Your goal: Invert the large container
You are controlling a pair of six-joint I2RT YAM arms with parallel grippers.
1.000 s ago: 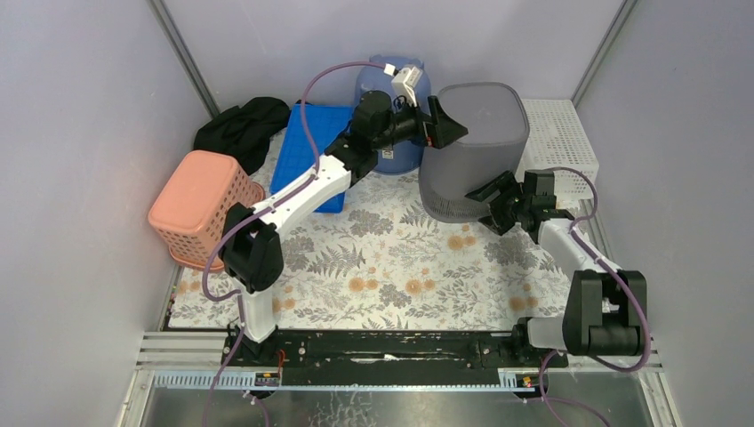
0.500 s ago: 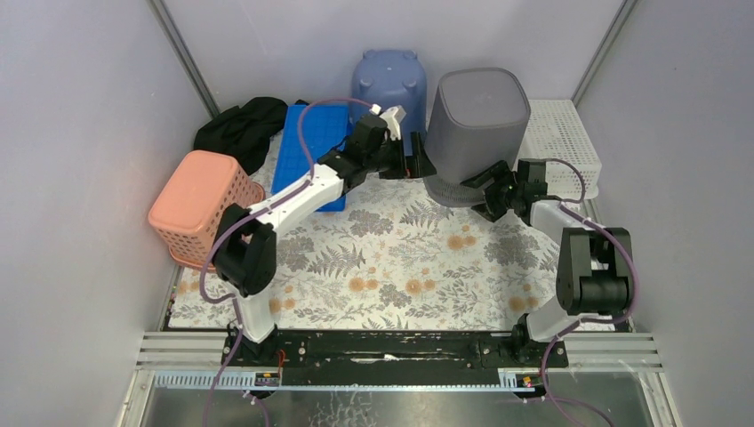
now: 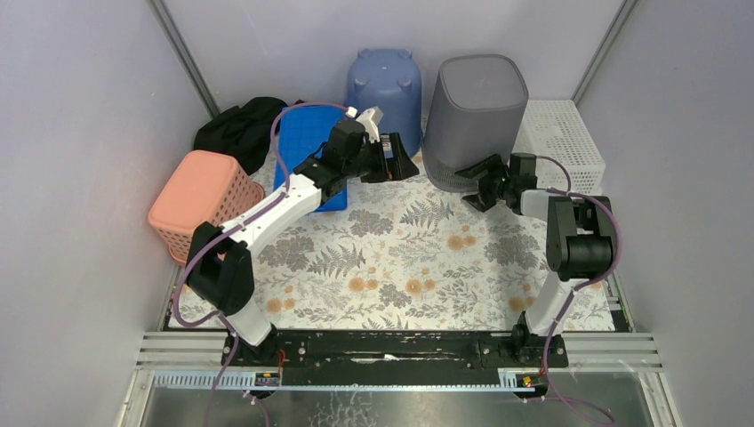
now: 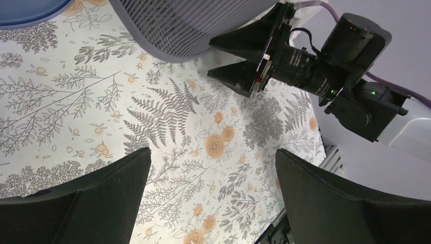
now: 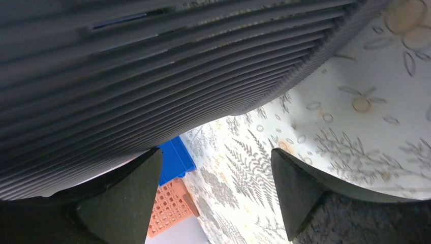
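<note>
The large container (image 3: 476, 111) is a grey ribbed bin standing upside down on the floral cloth at the back, its flat bottom facing up. My left gripper (image 3: 402, 165) hangs open just left of it, apart from it, with only cloth between its fingers (image 4: 213, 170). My right gripper (image 3: 472, 188) is open low at the container's front rim. In the left wrist view its upper finger lies against the ribbed wall (image 4: 173, 25). The right wrist view shows that wall (image 5: 152, 61) close above my open right gripper (image 5: 216, 162), with nothing between the fingers.
An upturned blue bin (image 3: 384, 84) stands left of the container, with a flat blue lid (image 3: 307, 151) beside it. An orange basket (image 3: 200, 205) and black cloth (image 3: 240, 129) are at the left. A white perforated basket (image 3: 562, 133) sits right of the container, near the wall.
The container was tilted between both grippers and now stands settled upside down farther back. My left gripper drew away to the left. My right gripper followed the rim toward the back.
</note>
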